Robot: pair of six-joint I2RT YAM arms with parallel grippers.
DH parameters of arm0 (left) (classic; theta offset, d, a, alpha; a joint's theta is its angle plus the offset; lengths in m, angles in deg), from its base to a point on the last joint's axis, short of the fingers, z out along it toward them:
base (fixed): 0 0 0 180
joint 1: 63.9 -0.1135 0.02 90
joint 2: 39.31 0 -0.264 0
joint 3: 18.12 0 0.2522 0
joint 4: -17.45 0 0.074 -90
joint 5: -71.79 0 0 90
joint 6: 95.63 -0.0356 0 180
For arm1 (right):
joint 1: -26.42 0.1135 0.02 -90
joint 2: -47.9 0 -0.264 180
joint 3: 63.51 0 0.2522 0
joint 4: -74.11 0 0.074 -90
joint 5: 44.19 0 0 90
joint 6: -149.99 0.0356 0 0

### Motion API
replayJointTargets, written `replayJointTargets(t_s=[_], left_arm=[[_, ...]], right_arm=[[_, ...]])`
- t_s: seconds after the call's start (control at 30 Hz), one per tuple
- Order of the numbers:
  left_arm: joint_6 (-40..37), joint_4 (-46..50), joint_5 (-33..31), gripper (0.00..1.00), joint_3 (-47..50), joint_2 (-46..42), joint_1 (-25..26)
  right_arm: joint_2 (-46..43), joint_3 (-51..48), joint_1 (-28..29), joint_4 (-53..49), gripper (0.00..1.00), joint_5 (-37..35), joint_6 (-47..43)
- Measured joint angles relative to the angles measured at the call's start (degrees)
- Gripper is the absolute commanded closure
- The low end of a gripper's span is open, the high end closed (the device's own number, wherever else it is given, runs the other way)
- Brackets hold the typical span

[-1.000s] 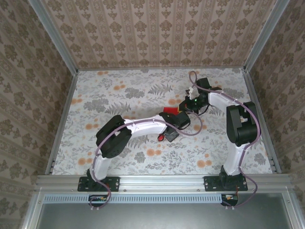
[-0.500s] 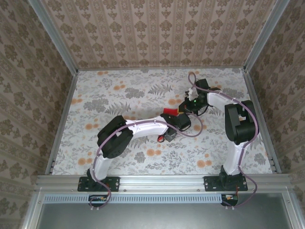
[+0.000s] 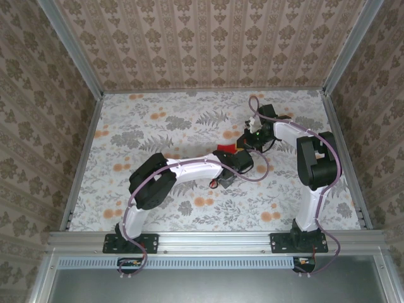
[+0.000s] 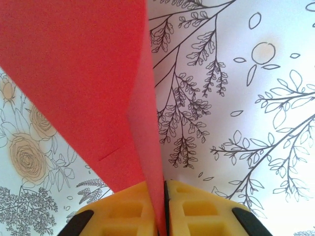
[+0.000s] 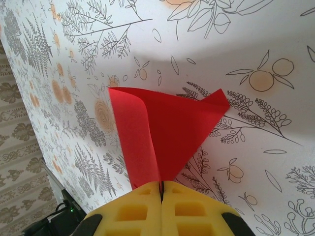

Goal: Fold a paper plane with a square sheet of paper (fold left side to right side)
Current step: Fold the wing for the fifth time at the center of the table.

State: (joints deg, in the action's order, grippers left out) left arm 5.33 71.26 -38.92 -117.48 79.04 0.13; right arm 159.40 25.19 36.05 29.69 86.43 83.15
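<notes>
Pinched the part-folded red paper [image 4: 88, 73] in the right end effector [image 5: 161, 189], clamped tight on it, the left end effector still slightly open around it, close over the desk [image 3: 158, 126] right of centre, probably to steady the layers for creasing.

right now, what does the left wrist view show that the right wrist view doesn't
Left wrist: a close look at the red paper rising from the left fingers, with a folded edge running up its middle and a short crease mark low on the left. Right wrist: the paper's wider outline above the right fingers, a pointed corner at right, a flap folded over at left, plus the patterned wall. Both: yellow fingers around the red paper over the floral table cover.
</notes>
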Motion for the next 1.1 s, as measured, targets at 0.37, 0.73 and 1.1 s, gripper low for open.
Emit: replayJointTargets(t_s=[0.37, 0.73, 1.1], left_arm=[[1.22, -1.6, 5.84, 0.8, 0.02, 0.0, -1.92], [1.27, -1.84, 7.43, 0.8, 0.02, 0.0, -1.97], [1.46, -2.14, 7.48, 0.8, 0.02, 0.0, -2.27]], right_arm=[[-0.2, 0.13, -0.61, 0.83, 0.69, -1.42, -0.09], [-5.33, -2.32, -2.97, 0.85, 0.5, -4.17, 2.62], [-5.16, -7.85, -3.37, 2.54, 0.49, -3.56, 7.02]])
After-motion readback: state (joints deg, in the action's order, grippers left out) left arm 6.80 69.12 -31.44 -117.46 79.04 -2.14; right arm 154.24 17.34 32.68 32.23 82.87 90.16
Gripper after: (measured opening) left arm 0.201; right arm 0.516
